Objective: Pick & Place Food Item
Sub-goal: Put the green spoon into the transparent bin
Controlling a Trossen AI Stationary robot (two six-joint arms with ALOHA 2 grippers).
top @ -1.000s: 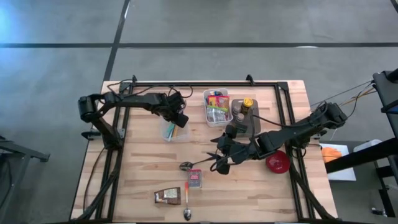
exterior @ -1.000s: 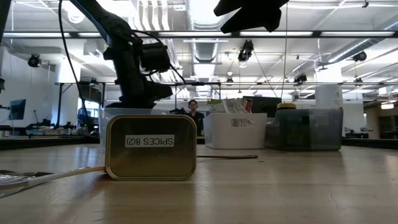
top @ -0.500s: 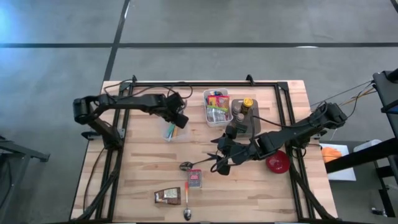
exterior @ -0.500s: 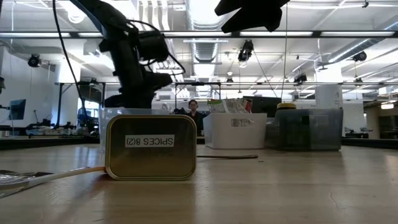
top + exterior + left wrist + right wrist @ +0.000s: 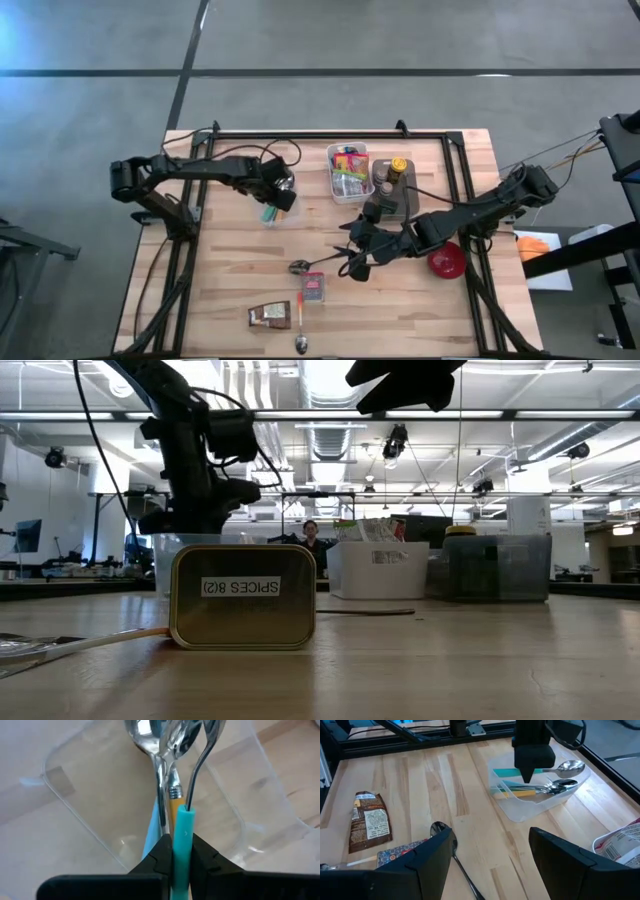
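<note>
So the left gripper (image 5: 179,851) has its fingers pinched tight on the teal handle (image 5: 181,840) of a utensil, right over the clear plastic tub (image 5: 272,212) that holds the other spoons (image 5: 159,740) and a yellow-handled piece (image 5: 173,800). The handle runs straight out from between the fingertips, and a thin bent metal shank leads from its far end on toward the spoon bowls. Whether that counts as the "food item" is doubtful; it looks more like cutlery sorting.

The likelier food thing is the brown snack packet (image 5: 270,316) lying flat on the table, well apart from both grippers and off to the side of the right gripper's fingers in the right wrist view. The right gripper (image 5: 352,262) hangs with its fingers spread wide and empty; a loose spoon (image 5: 440,829) lies just ahead of and between them, with a small patterned tin (image 5: 314,288) just beside it.

Handling guess: the packet looks light, crinkly and a bit slick, so it probably bends and slides instead of lifting cleanly. Best bet seems to be pinching it across a sealed end edge, where the foil is doubled up and stiffer, rather than squashing the middle. The teal handle looks rigid and smooth, fine to hold mid-length as it is.
</note>
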